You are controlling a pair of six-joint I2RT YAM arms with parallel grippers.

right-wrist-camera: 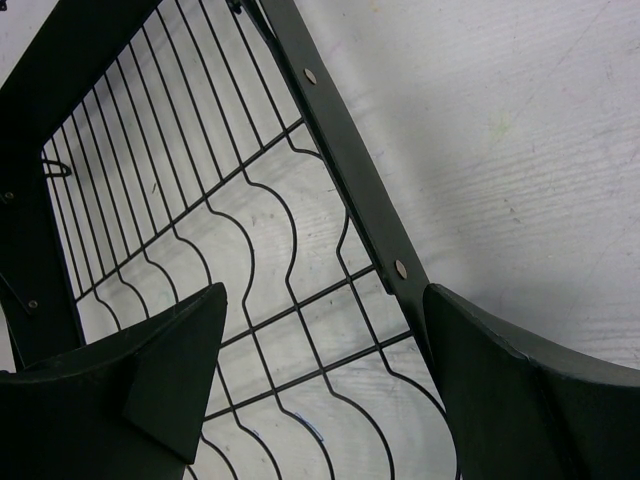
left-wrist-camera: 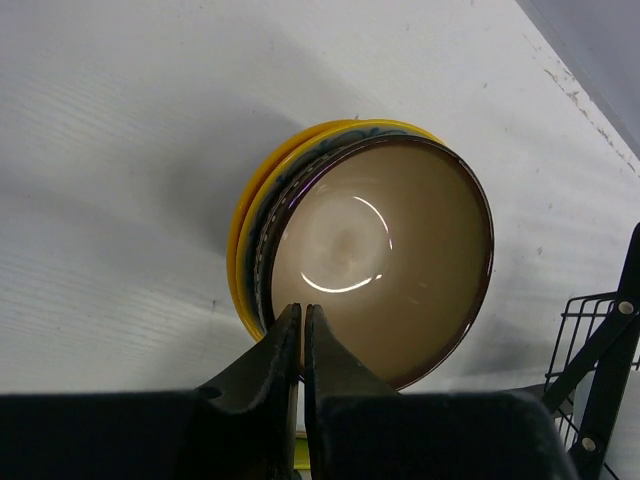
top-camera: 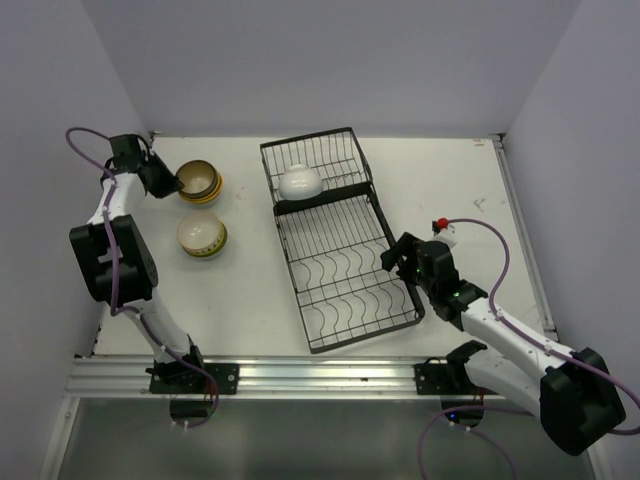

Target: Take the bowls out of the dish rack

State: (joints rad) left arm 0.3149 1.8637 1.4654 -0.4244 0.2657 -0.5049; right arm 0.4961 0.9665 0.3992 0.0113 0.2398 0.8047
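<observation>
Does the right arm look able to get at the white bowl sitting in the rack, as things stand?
Probably yes. The white bowl sits alone, uncovered, in the small far section of the dish rack. The right pincer is open and empty at the rack's right edge, with only bare dividers between them.

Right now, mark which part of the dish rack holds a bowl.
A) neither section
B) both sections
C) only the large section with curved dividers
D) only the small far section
D: one white bowl sits in the small far section of the dish rack; the large one is bare.
</observation>
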